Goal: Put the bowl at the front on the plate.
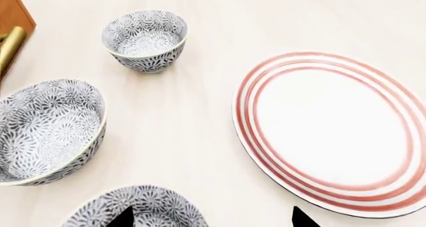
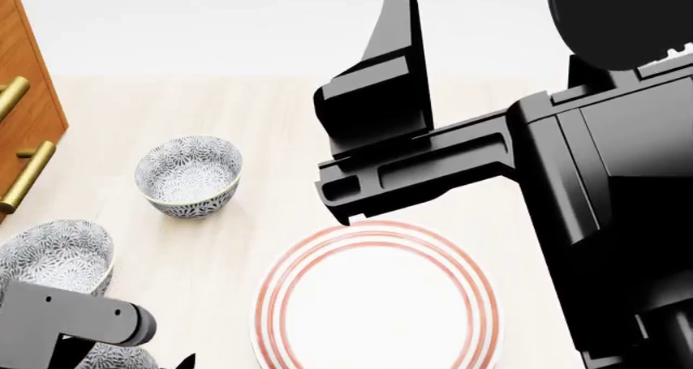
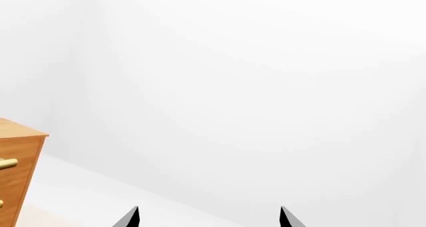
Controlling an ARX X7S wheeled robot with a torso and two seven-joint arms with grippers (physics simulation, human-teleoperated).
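Both the left wrist view and the head view show all three patterned ceramic bowls; the front bowl (image 1: 133, 209) sits beneath the left gripper (image 1: 213, 219), jaws apart, beside the flat red-ringed plate (image 1: 332, 132).

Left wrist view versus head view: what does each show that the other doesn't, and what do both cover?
Only the left wrist view shows the left end effector's two tips spread apart above the front bowl, and the whole rim of the middle bowl. Only the head view shows the raised right arm and the plate's near edge running out of frame. Both show the far bowl, the plate's red rings, the wooden cabinet with brass handles, and the pale table.
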